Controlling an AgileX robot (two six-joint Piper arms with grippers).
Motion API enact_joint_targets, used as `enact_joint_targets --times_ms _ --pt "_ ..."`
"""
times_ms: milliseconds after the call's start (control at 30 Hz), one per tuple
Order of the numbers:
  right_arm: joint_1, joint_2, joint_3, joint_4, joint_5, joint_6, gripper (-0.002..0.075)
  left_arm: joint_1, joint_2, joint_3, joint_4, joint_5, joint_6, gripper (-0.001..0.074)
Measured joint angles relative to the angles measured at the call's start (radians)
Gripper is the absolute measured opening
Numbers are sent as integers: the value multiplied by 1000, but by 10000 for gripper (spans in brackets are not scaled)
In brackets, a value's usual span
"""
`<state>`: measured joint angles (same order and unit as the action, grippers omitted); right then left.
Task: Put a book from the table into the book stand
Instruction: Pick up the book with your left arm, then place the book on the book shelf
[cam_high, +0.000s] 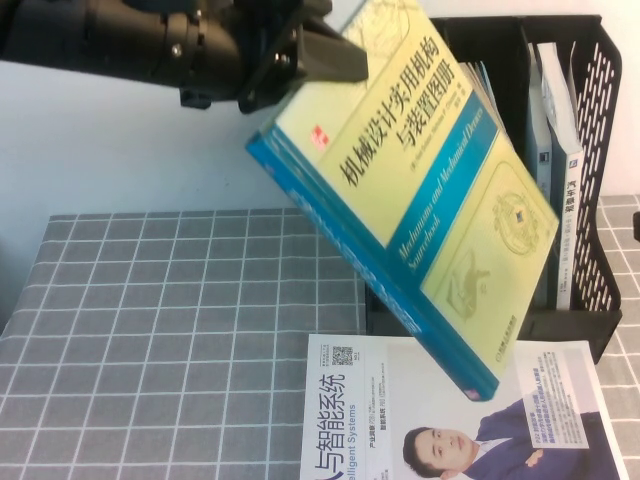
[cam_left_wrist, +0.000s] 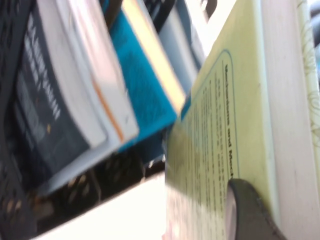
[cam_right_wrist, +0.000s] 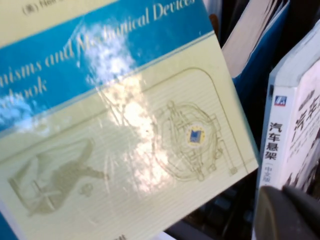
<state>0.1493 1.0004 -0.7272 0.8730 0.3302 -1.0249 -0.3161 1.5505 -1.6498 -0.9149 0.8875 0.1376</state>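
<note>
Left end effector (cam_high: 318, 52) clamps thick yellow-green book (cam_high: 420, 190), blue spine, tilted beside book stand (cam_high: 590, 150); right end effector unseen.

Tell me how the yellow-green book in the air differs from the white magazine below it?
The book is thick, tilted and lifted off the table, clamped by the left gripper; the magazine is thin and lies flat. The book's cover shows mechanical drawings, the magazine's a suited man. Both carry Chinese titles. The right gripper is barely in view.

book stand (cam_high: 590, 150) partly hidden behind book (cam_high: 420, 190), magazine (cam_high: 440, 420) cut off by edge
</note>
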Motion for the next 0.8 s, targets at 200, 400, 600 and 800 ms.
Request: enact_joint_targets --times_ms 200,400,600,800 --pt "0 0 0 30 20 4 -3 -1 0 -15 -4 -56 -17 194" --pt "0 16 0 111 142 -8 -3 -1 -13 -24 -8 -96 1 194" --pt "0 91 -5 281 171 -164 -3 -1 -23 -133 12 -159 6 195" --pt "0 110 -143 344 76 -219 -3 -1 -28 -265 39 -199 19 194"
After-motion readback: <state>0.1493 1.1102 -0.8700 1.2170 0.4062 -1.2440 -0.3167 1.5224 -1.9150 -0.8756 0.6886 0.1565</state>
